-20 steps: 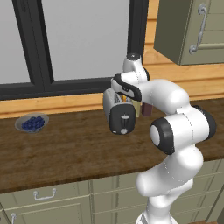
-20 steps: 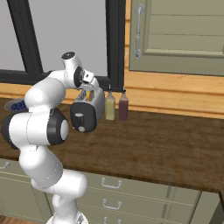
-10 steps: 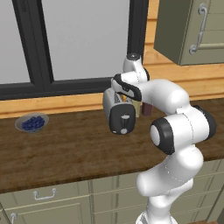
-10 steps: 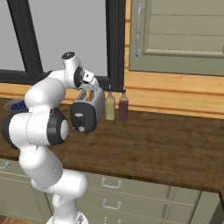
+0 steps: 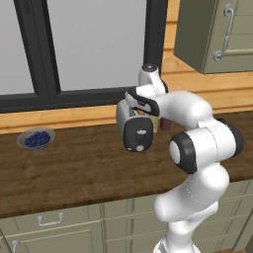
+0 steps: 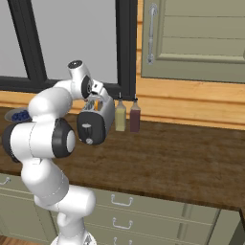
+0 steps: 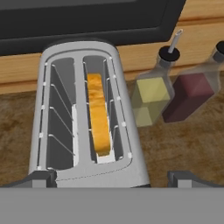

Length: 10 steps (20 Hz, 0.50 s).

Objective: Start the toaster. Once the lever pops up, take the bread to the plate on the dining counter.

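1. Bread (image 7: 98, 114) sits directly ahead of the hand (image 7: 112, 178), standing on edge in the right-hand slot of the toaster (image 7: 83, 118), its top edge about level with the slot's rim.
2. The slice's long axis runs away from the hand, along the slot; its broad faces look left and right, toward the two fingertips (image 7: 37, 178), which flank the toaster's near end.
3. The hand is spread wide and grips nothing; its two dark tips stand well apart, though no wider than the toaster's body.
4. From the base views, the hand (image 5: 143, 105) hovers over the toaster (image 5: 136, 129) on the worktop (image 5: 79, 168), just above its slots.
5. The left slot holds only its wire guides; the right slot holds the one slice.
6. Judging by the slice showing so high, the likely next move is to go to the toaster's lever and push it down.
7. Two bottles stand to the right of the toaster: an oil bottle (image 7: 153, 94) just beside it, and a dark red bottle (image 7: 192, 89) beyond.
8. A bowl (image 5: 35, 139) holding blueberries sits far off to the left on the worktop.
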Tool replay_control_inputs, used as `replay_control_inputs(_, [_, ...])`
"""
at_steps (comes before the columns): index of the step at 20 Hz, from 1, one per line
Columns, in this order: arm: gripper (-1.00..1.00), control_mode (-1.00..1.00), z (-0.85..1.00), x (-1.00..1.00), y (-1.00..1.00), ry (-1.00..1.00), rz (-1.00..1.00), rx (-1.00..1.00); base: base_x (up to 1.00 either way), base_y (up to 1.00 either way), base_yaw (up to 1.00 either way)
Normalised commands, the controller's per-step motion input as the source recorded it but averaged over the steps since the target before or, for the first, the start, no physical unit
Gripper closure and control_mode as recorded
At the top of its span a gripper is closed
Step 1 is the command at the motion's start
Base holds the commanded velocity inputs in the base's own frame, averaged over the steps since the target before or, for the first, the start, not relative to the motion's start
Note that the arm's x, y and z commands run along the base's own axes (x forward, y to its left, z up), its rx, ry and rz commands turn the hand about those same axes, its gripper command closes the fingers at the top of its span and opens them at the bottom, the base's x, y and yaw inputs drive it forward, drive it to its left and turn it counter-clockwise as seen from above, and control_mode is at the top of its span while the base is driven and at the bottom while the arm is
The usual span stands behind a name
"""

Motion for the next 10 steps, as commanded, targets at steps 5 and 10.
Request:
replay_control_inputs(5, [-1.00,-1.00,-0.17,0.20,0.00,0.00,0.00,0.01,0.00,0.00,0.00])
replay_control_inputs(10, [-1.00,-1.00,-0.17,0.30,0.00,0.00,0.00,0.06,0.00,0.00,0.00])
